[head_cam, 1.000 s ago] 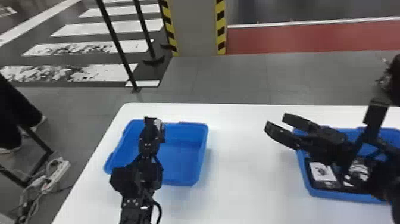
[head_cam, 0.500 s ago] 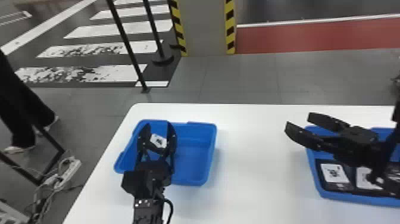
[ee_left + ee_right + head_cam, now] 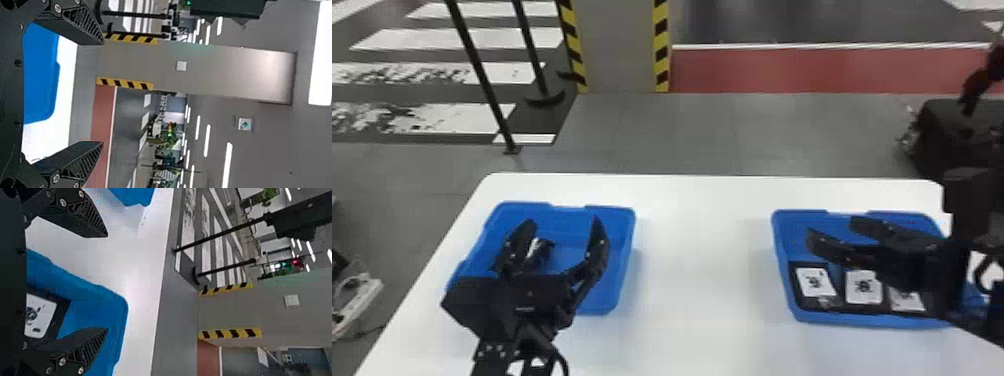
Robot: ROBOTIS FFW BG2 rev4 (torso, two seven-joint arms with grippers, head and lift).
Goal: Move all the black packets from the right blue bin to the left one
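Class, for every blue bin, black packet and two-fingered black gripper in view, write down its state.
Left blue bin: lidless, upright.
Dark packet in it: partly hidden by gripper.
Right blue bin: lidless, upright.
Three white-labelled black packets in it: side by side.
Left gripper: open.
Right gripper: open.

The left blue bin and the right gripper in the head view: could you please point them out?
Left blue bin (image 3: 626,245): head view, on its right wall.
Right gripper (image 3: 832,227): head view, midway between its open fingertips.
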